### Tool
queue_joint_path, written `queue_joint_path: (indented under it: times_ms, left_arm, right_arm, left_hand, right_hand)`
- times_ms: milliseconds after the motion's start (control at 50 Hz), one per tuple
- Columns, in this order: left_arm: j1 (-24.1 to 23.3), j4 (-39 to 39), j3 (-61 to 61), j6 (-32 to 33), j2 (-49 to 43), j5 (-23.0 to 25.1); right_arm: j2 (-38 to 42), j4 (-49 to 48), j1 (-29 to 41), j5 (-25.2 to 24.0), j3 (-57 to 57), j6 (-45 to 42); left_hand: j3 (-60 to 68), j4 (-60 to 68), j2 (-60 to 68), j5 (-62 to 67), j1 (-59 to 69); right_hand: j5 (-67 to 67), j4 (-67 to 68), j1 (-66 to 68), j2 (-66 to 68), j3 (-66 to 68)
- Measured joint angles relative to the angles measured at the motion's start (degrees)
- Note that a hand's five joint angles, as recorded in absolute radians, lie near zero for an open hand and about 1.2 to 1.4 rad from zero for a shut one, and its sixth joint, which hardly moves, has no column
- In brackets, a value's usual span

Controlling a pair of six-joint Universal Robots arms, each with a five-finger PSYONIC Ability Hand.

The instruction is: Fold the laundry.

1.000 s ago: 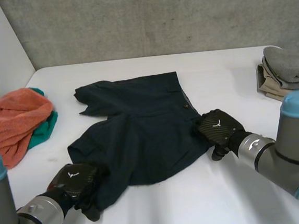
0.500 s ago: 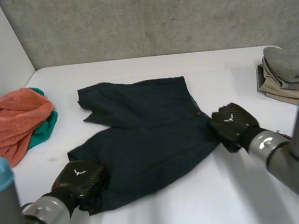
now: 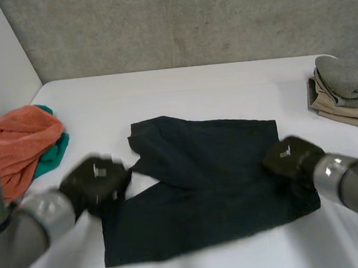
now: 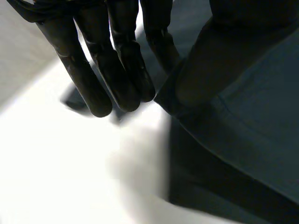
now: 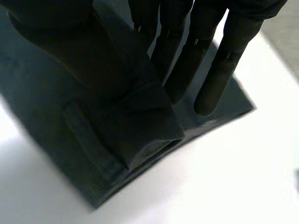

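The dark shorts (image 3: 208,181) lie spread at the centre of the white table (image 3: 225,86). At lower left, the left hand (image 3: 95,182) pinches their left edge between thumb and one finger, its other fingers held straight over bare table. Right of centre, the right hand (image 3: 292,157) clamps a raised fold at their right edge. An orange cloth (image 3: 20,141) sits at far left and a folded grey stack (image 3: 344,88) at far right.

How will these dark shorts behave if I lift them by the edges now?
Likely floppy: the dark shorts fold over where the right hand pinches them. Probably light: thin cloth lying flat. The unheld middle should sag.
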Motion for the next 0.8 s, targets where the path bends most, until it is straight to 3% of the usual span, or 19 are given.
queue_joint_path:
  times_ms: [80,180,340,380,400,460,480,520,640,800]
  left_arm:
    - [-1.39,13.19,9.73,-2.9,-10.03,-4.49]
    - [-2.84,23.37,22.67,-5.39,-22.1,-8.05]
    - [-4.32,27.2,47.06,-7.49,-42.01,-13.27]
    - [-4.64,27.09,52.91,-8.41,-46.63,-14.42]
    - [-4.77,27.04,54.79,-8.83,-48.09,-14.69]
    - [-5.32,26.7,60.42,-10.72,-52.28,-15.06]
    - [-5.62,26.37,61.54,-11.57,-52.97,-15.03]
    - [-6.01,25.7,61.84,-12.71,-52.86,-15.07]
    - [-6.58,23.85,51.16,-16.47,-43.11,-15.47]
    - [-5.69,27.98,28.16,-18.87,-24.84,-12.04]
  right_arm:
    - [7.01,-8.27,2.24,6.76,-6.64,4.31]
    - [15.53,-18.58,3.81,12.13,-14.56,6.26]
    - [29.53,-34.77,5.1,16.62,-27.39,6.62]
    - [33.32,-38.82,5.55,17.6,-30.72,6.53]
    - [34.6,-40.11,5.74,17.99,-31.86,6.5]
    - [38.64,-43.86,6.57,19.78,-35.55,6.51]
    - [39.3,-44.58,6.92,20.52,-36.32,6.72]
    - [39.07,-44.84,7.28,21.29,-36.51,7.37]
    - [28.43,-38.93,6.72,20.0,-30.09,12.9]
    - [13.89,-18.75,2.57,9.08,-18.78,20.36]
  left_hand:
    - [0.0,0.0,0.01,0.0,0.0]
    - [0.0,0.01,0.03,0.0,0.0]
    - [0.01,0.01,0.06,0.0,0.0]
    - [-0.12,-0.28,-0.16,-0.15,0.0]
    - [-4.13,-4.48,-4.22,-4.19,-3.67]
    - [-32.04,-31.6,-32.54,-30.97,-35.77]
    - [-46.67,-47.94,-47.32,-46.97,-50.84]
    - [-53.99,-55.16,-54.48,-53.77,-54.17]
    - [-55.97,-57.14,-56.62,-55.29,-54.17]
    - [-55.97,-57.14,-56.7,-55.29,-54.17]
  right_hand:
    - [0.07,0.0,0.0,0.0,0.0]
    - [0.09,0.01,0.0,0.0,0.0]
    - [0.1,-0.11,-0.07,-0.11,-0.07]
    - [-16.66,-16.59,-15.44,-17.88,-16.39]
    - [-22.56,-22.34,-21.39,-23.88,-23.33]
    - [-50.28,-50.27,-46.86,-50.71,-49.88]
    - [-54.71,-54.49,-49.6,-54.56,-54.15]
    - [-55.78,-56.3,-49.69,-55.4,-55.91]
    - [-55.78,-56.49,-49.69,-55.4,-55.94]
    - [-54.37,-54.84,-49.44,-55.21,-54.37]
